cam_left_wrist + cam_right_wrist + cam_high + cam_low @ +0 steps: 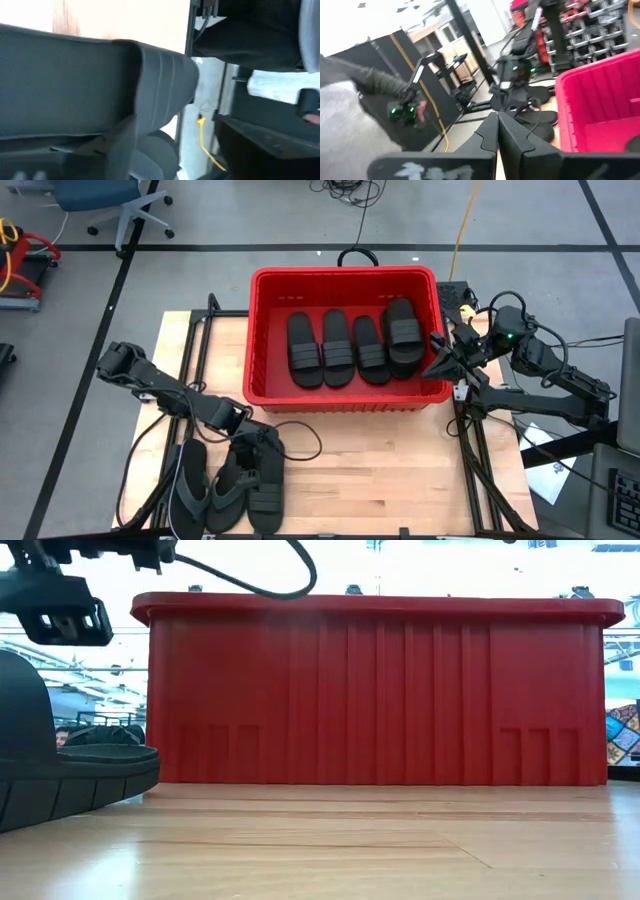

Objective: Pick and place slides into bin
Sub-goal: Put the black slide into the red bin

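Observation:
The red bin [345, 274] stands at the table's far middle, with several black ribbed slides [338, 347] lying side by side on its floor. At the near left, two flat thong slides [190, 485] and a ribbed-band slide [266, 482] rest sole-down on the wood. My left gripper [254, 442] hangs low, right over the far end of the ribbed slide. That slide's strap [100, 85] is in the middle of the left wrist view. My right gripper [437, 362] is shut and empty, held in the air beside the bin's right wall [600, 100].
A black cable [300, 430] loops above the wood between the bin and the loose slides. Bare wood [400, 470] lies in front of the bin toward the near right. A person's hand [422, 107] shows beyond the table in the right wrist view.

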